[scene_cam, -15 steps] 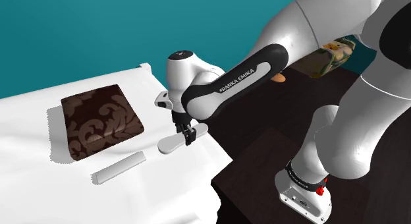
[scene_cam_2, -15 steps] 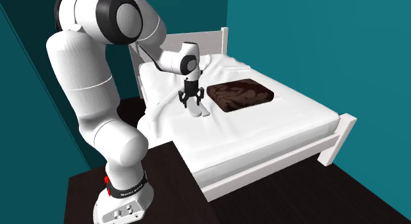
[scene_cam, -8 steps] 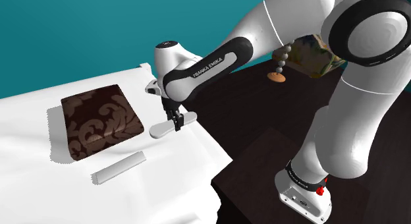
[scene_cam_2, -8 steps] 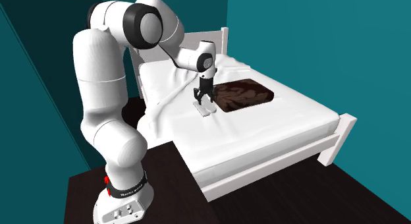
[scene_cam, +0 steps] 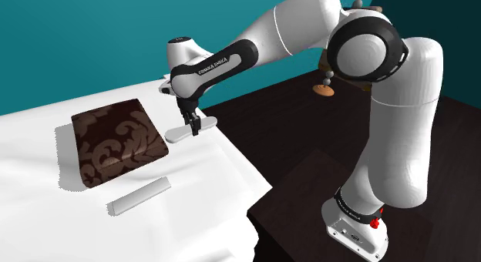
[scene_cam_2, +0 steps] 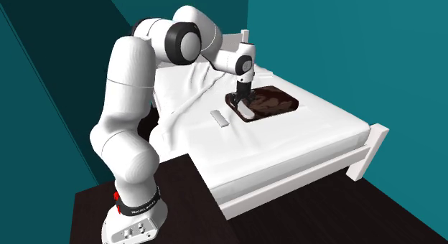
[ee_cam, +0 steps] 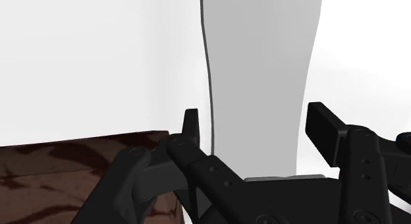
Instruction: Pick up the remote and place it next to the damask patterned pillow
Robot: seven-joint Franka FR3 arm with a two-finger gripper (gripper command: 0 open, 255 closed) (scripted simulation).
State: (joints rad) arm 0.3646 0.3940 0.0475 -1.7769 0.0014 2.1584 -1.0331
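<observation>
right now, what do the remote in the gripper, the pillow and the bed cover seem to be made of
Remote: plain pale grey, smooth and matte, no buttons drawn; material unclear, maybe plastic.
Pillow: dark brown with a lighter damask pattern, soft rounded edges, likely woven fabric.
Bed cover: white, creased and draped over the edge, looks like cloth.

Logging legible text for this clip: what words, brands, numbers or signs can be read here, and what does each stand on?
"FRANKA EMIKA": on the arm's dark forearm.
Print on the dark band at the arm's foot: too small to read.
Marks on the foot plate: too small to read.
Remote and pillow: no writing; the pillow bears only a pattern.
</observation>
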